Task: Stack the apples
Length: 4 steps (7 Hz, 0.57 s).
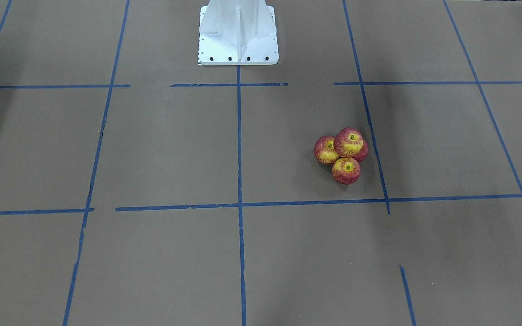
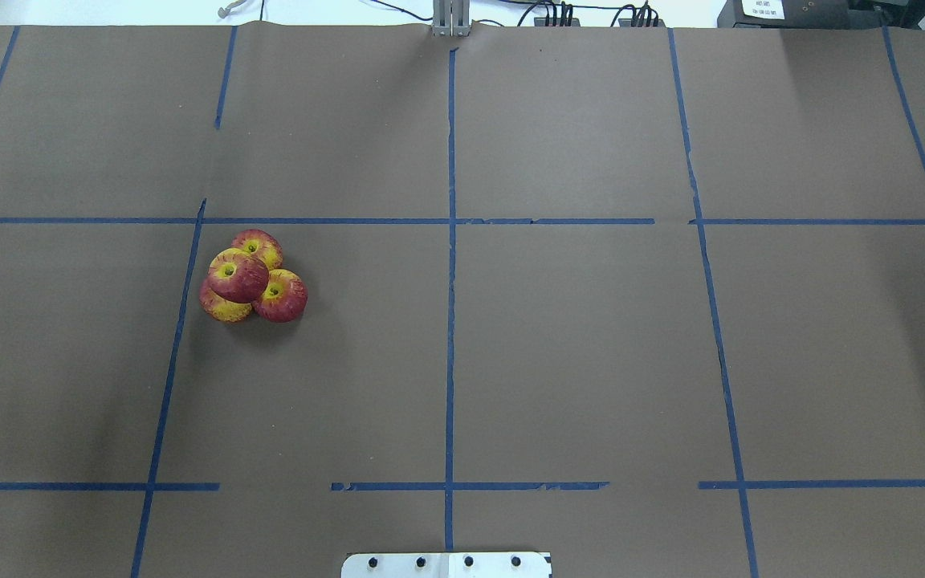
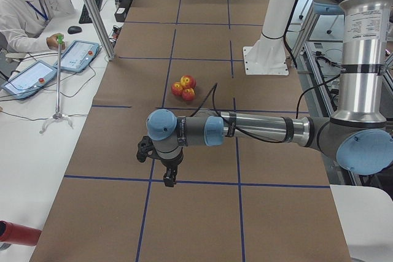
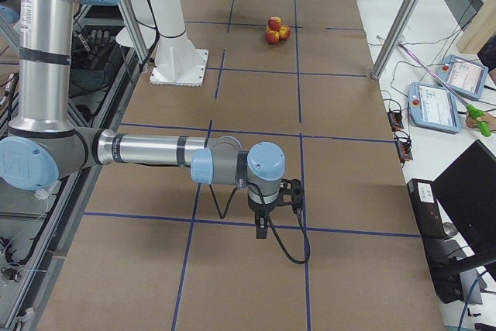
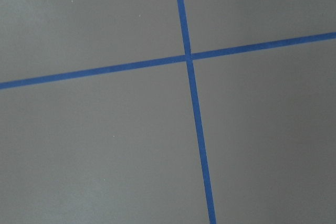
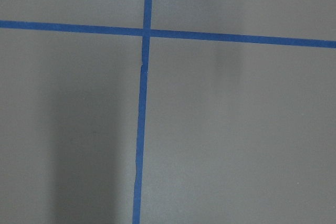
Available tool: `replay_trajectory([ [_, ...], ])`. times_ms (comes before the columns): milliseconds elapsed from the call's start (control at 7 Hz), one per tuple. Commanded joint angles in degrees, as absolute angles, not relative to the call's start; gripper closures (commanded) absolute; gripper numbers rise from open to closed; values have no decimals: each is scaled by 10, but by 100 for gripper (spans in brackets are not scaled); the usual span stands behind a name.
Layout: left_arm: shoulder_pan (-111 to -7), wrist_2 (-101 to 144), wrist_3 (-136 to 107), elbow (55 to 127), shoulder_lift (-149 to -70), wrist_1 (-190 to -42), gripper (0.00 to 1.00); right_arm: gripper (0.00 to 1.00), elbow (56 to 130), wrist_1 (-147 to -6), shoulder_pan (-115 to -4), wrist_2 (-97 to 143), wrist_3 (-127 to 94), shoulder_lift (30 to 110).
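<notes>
Four red-and-yellow apples sit in one tight cluster on the brown table. Three lie on the table and one apple (image 1: 348, 141) (image 2: 238, 275) rests on top of them. The cluster (image 3: 184, 87) (image 4: 275, 30) is on the robot's left half. My left gripper (image 3: 169, 178) hangs over the table well away from the apples, seen only in the exterior left view. My right gripper (image 4: 263, 226) hangs far from them, seen only in the exterior right view. I cannot tell whether either is open or shut. Both wrist views show only brown paper and blue tape.
The white robot pedestal (image 1: 238, 36) (image 2: 446, 564) stands at the table's middle edge. Blue tape lines (image 2: 450, 241) form a grid. Metal posts (image 3: 92, 10) (image 4: 403, 13), control tablets (image 3: 77, 55) (image 4: 434, 105) and a seated operator (image 3: 24, 10) are beside the table.
</notes>
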<state>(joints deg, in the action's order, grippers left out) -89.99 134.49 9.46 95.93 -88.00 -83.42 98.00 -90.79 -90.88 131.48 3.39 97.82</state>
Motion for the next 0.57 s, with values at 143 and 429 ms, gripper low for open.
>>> replay_trajectory([
  [143, -899, 1345, 92, 956, -877, -830, 0, 0, 980, -908, -909, 1315, 34, 978],
  [429, -899, 1345, 95, 962, -877, -836, 0, 0, 980, -908, -909, 1315, 34, 978],
])
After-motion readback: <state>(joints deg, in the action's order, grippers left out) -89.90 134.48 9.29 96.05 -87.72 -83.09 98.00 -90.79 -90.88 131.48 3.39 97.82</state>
